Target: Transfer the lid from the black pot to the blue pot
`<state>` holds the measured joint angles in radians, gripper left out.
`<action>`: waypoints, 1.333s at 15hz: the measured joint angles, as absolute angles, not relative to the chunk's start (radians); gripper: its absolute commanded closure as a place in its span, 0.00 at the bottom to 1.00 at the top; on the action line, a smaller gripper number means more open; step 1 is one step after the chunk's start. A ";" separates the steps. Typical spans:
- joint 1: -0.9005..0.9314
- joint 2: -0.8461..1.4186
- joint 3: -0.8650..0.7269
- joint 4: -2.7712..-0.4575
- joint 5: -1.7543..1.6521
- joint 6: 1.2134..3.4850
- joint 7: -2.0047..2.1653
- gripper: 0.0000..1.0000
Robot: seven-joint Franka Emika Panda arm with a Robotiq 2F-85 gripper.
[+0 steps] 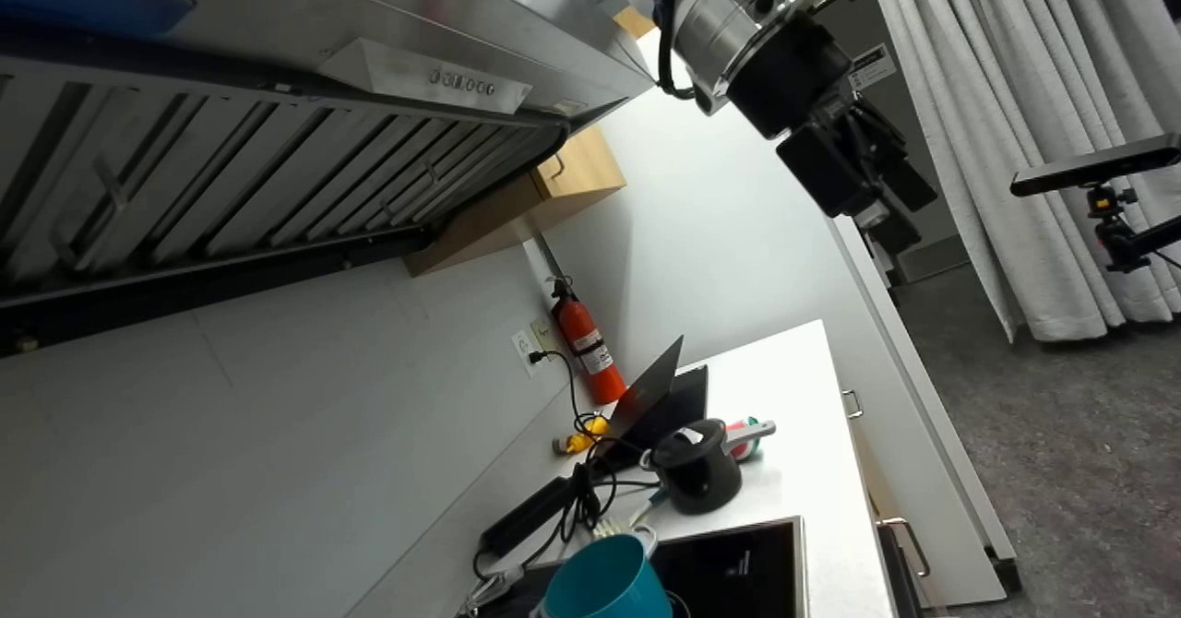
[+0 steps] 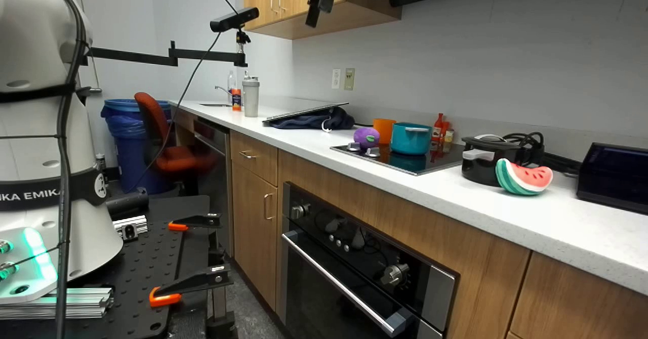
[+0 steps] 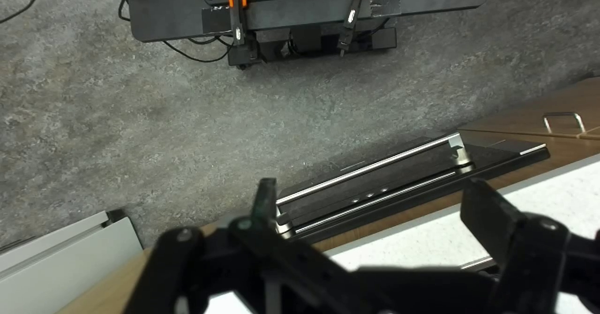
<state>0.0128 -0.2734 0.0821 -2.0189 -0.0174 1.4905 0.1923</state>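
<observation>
The round teal-blue pot (image 1: 604,590) stands on the black cooktop, open at the top; it also shows in an exterior view (image 2: 409,144). The black pot (image 1: 703,484) stands on the white counter beside the cooktop and also shows in an exterior view (image 2: 478,171). Its dark lid (image 1: 687,445) sits on top, with a greyish handle area seen in an exterior view (image 2: 489,138). My gripper (image 1: 904,208) is open and empty, high above the counter and far from both pots. In the wrist view its fingers (image 3: 375,206) are wide apart; neither pot can be made out there.
A watermelon toy (image 2: 526,177) leans by the black pot. A purple toy (image 2: 366,137), orange cup (image 2: 383,130) and red bottles (image 2: 437,129) stand around the blue pot. A range hood (image 1: 277,157) hangs above. Black cables (image 1: 586,507) lie behind the pots. The oven handle (image 3: 370,168) juts from the cabinets.
</observation>
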 measured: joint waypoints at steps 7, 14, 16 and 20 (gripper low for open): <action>0.013 -0.261 0.074 -2.034 -0.039 1.493 0.192 0.00; 0.012 -0.237 0.057 -2.118 -0.039 1.580 0.192 0.00; 0.008 -0.220 0.050 -2.142 -0.039 1.641 0.193 0.00; -0.006 -0.173 0.026 -2.167 -0.039 1.792 0.203 0.00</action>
